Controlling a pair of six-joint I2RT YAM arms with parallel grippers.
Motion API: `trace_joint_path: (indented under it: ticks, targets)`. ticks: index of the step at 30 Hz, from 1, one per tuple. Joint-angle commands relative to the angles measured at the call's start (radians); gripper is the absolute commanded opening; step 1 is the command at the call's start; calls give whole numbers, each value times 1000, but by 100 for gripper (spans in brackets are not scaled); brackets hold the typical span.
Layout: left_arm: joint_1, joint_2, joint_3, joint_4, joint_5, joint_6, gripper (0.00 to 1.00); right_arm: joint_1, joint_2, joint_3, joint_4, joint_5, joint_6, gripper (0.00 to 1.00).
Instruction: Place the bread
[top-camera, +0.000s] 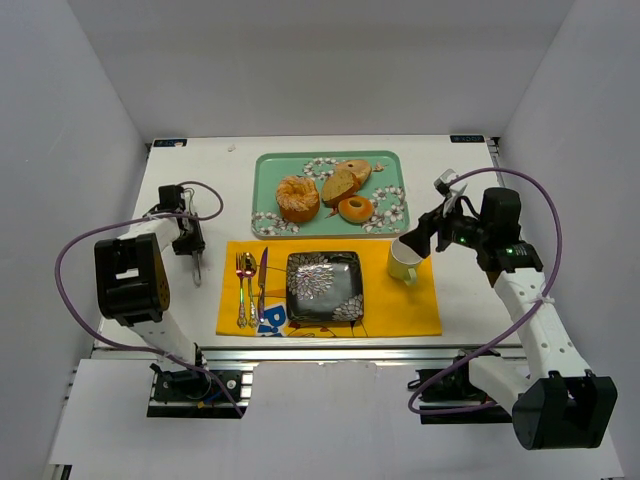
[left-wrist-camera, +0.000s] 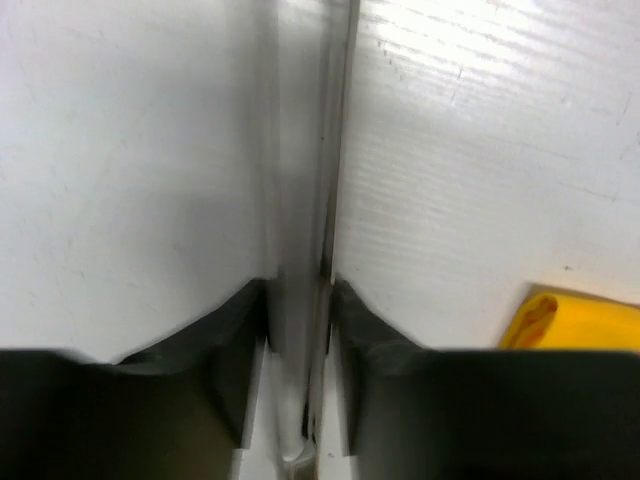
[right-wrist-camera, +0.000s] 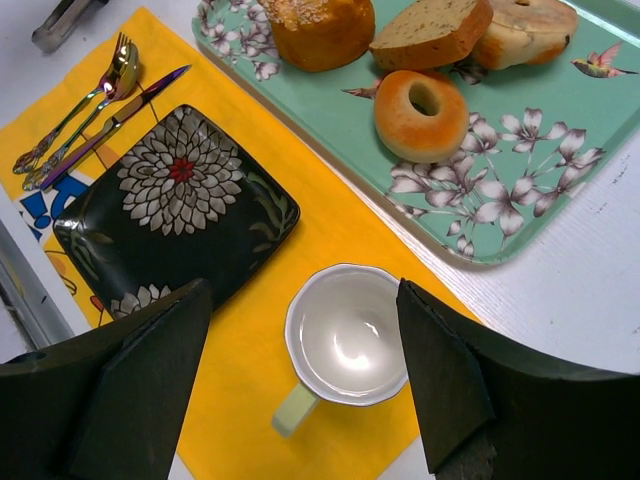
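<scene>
Lying on tray (top-camera: 262, 172), bread (right-wrist-camera: 430, 32) sits ungrasped; right jaws gape, left jaws clench utensil (top-camera: 197, 269).

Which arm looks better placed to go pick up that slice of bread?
The right. Its gripper is open above the cup beside the tray, with the bread close ahead. The left gripper sits shut at the table's left side, away from the tray.

Between right gripper (right-wrist-camera: 302, 300) fingers, white cup with pale green handle (right-wrist-camera: 345, 335) is showing, sitting well below them. Beyond fingertips, orange-brown ring roll (right-wrist-camera: 420, 115) is lying before tan bread slice (right-wrist-camera: 432, 33); space above both is showing free.
</scene>
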Motion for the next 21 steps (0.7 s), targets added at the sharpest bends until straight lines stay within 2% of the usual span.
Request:
trace_joint_path:
  ticks: [1,4,7,8,9,11,13,14,15,17,21]
  targets:
    - [5,11,-25,34,2,-13,39,-16,-7,30,16,-13,7,80]
    - [5,-38,-51,37,34,-26,17,-28,-11,31,9,-10,2,80]
    - [4,-115,-51,26,120,-60,7,-42,-14,39,0,-8,-4,80]
    - [4,-183,-47,23,159,-72,7,-47,-12,40,-2,-5,-6,80]
    - [2,-220,-39,23,262,-106,8,-48,-14,42,-4,-5,-6,80]
    - [-10,-318,-13,38,368,-163,14,-55,-9,43,-4,-4,-7,80]
    - [-77,-362,7,66,483,-253,19,-58,-6,45,1,-8,-6,80]
    - [-114,-374,36,74,500,-281,25,-58,-4,48,7,-10,-3,80]
    - [-203,-383,53,78,514,-320,28,-58,2,53,9,-11,0,80]
    - [-274,-373,99,86,536,-362,35,-61,6,59,16,-13,2,80]
    - [-393,-311,176,97,560,-417,37,-67,3,65,15,-10,-6,80]
